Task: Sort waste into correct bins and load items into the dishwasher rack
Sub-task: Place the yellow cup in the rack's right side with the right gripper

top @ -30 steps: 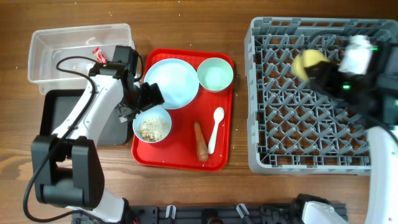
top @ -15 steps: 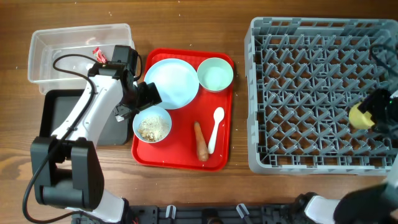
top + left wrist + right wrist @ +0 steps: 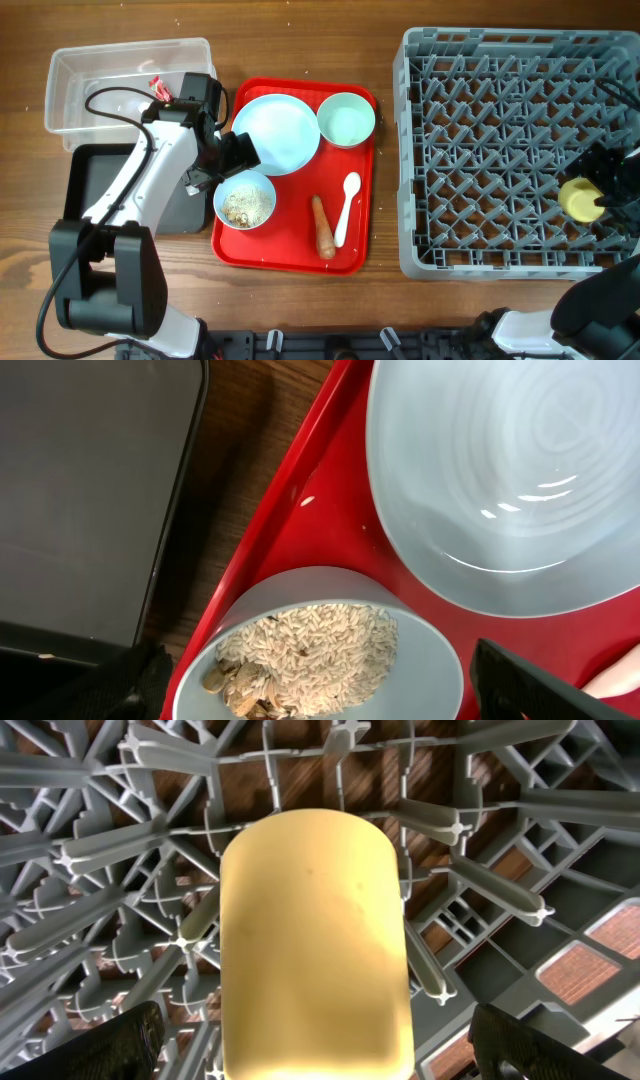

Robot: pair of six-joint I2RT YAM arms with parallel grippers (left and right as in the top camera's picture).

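Observation:
My left gripper (image 3: 228,172) (image 3: 320,685) is open, its fingers on either side of the light blue bowl (image 3: 245,200) (image 3: 330,650) that holds the rice-like crumbs (image 3: 310,655). The bowl stands on the red tray (image 3: 290,250) with the light blue plate (image 3: 275,130) (image 3: 500,480), pale green bowl (image 3: 346,120), carrot (image 3: 323,228) and white spoon (image 3: 346,205). The red wrapper (image 3: 158,85) lies in the clear tub (image 3: 90,75). My right gripper (image 3: 598,195) (image 3: 315,1045) is open, its fingers clear of the yellow cup (image 3: 578,197) (image 3: 312,940) among the pegs of the grey rack (image 3: 500,150).
The black tray (image 3: 95,185) (image 3: 90,490) sits in front of the clear tub, left of the red tray, partly under my left arm. The rack fills the right side of the table. Bare wood lies between the red tray and the rack.
My right arm carried the yellow cup from above the rack's back middle down to its near right part, low among the pegs. My left arm barely moved.

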